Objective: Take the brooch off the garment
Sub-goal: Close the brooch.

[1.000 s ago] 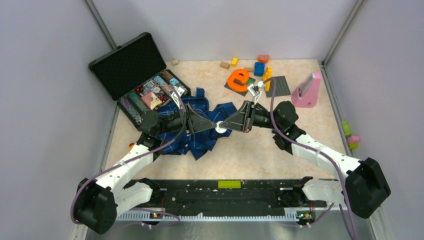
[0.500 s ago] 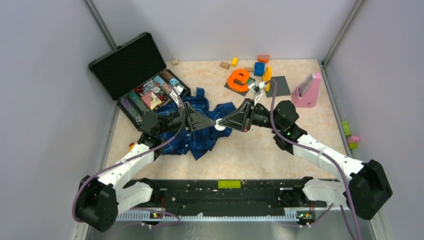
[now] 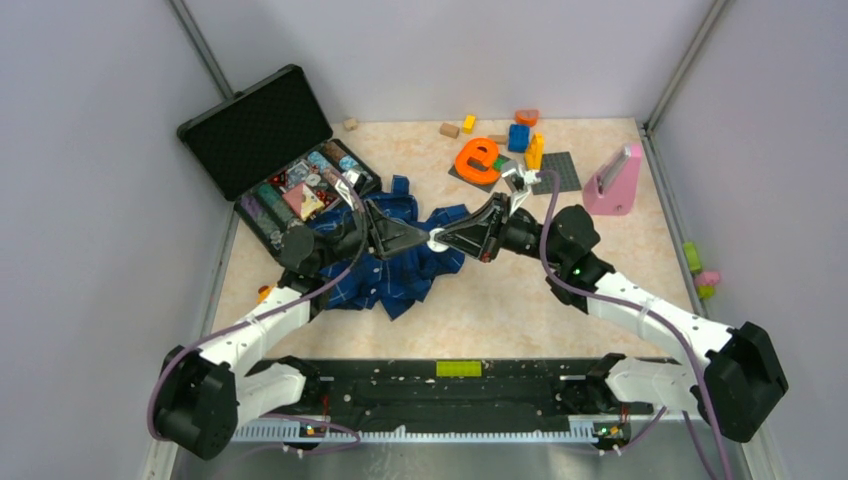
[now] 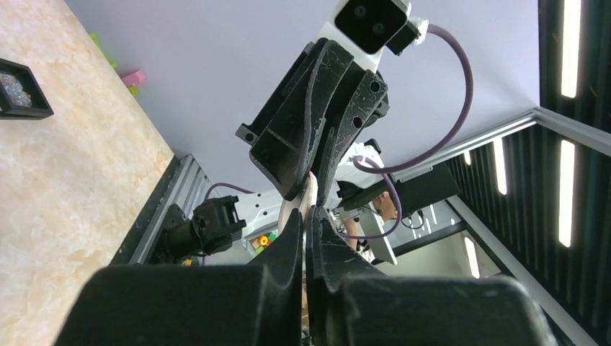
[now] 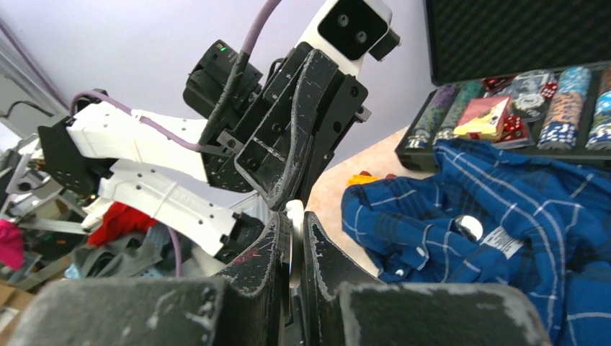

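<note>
Two arms meet tip to tip above the garment (image 3: 395, 278), crumpled near the table's (image 3: 520, 300) left edge. The right gripper (image 3: 446, 241) clamps the brooch (image 5: 293, 225) edge-on between its fingers; the left gripper (image 3: 427, 242) has its fingers pressed together at the disc's rim, possibly nipping it too.

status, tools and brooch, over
Left tool, right tool both shut on brooch. Brooch looks clear of shirt, held above it. Nothing in the way.
</note>
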{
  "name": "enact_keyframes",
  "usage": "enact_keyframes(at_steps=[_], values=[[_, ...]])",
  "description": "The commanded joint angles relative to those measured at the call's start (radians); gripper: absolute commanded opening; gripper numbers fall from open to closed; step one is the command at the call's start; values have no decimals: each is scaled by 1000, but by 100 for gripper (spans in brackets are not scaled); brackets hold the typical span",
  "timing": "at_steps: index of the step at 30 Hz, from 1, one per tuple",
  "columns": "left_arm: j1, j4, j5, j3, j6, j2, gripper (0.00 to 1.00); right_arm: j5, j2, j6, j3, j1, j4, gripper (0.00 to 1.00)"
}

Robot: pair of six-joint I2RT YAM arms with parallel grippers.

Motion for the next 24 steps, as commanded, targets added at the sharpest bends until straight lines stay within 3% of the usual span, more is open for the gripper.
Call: enact_keyframes(at_steps=[1,24], values=[[-60,156,34,5,-88,10,0,127,41,-141,5,47,-37,0],[-109,198,8,7,-130,36,0,222,69,-399,-6,85,11,0]])
